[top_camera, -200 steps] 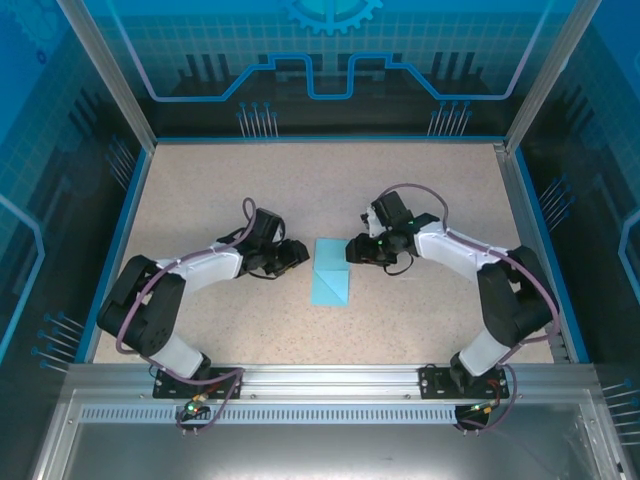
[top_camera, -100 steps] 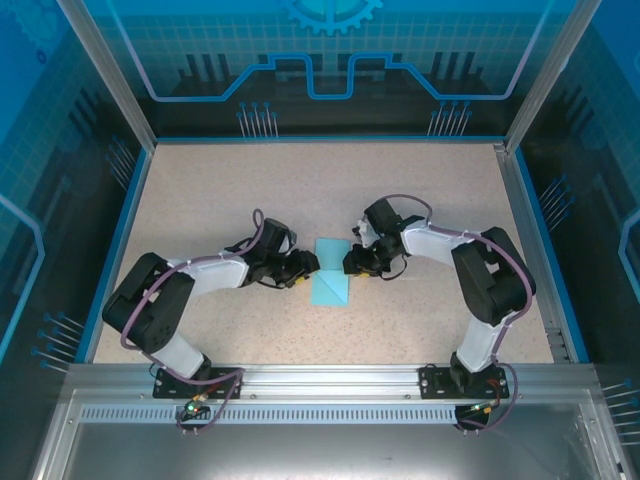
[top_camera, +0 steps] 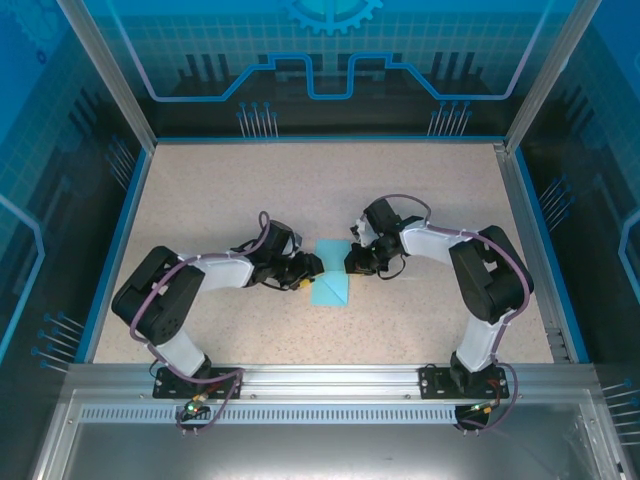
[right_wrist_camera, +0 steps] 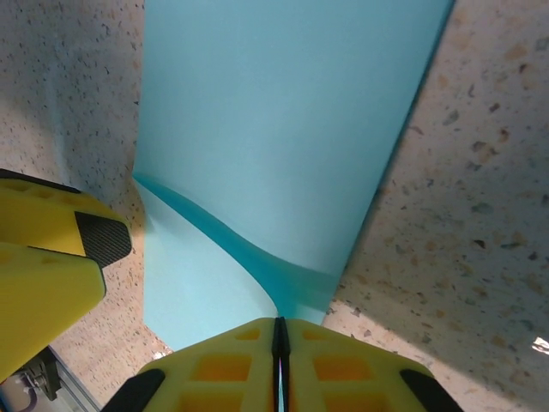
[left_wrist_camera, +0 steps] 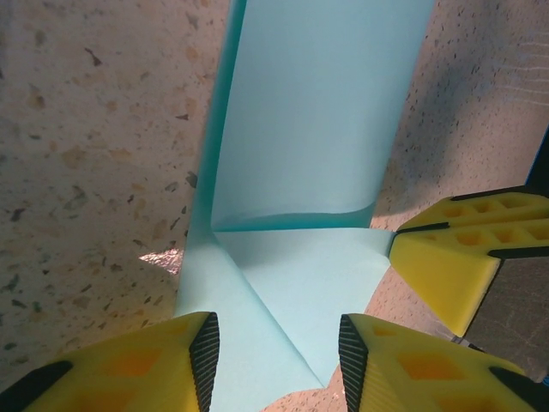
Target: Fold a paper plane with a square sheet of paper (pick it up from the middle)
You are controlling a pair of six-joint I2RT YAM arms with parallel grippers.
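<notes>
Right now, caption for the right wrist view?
Closed right gripper pinches the square sheet of paper, one fold curled up.

The left arm (top_camera: 215, 268) and the right arm (top_camera: 437, 241) wear smooth white shells on their long links, with bulky black housings at the joints. Behind each hand, a thin purplish-grey cable (top_camera: 404, 197) loops free along the outside of the links. The left hand (left_wrist_camera: 274, 343) and the right hand (right_wrist_camera: 279, 343) have blocky yellow plastic fingers (left_wrist_camera: 429, 369) moulded with rectangular hollows and faced inside with black pads (left_wrist_camera: 206, 352). A tiny green light (top_camera: 190, 409) glows by each black base plate (top_camera: 185, 379).
</notes>
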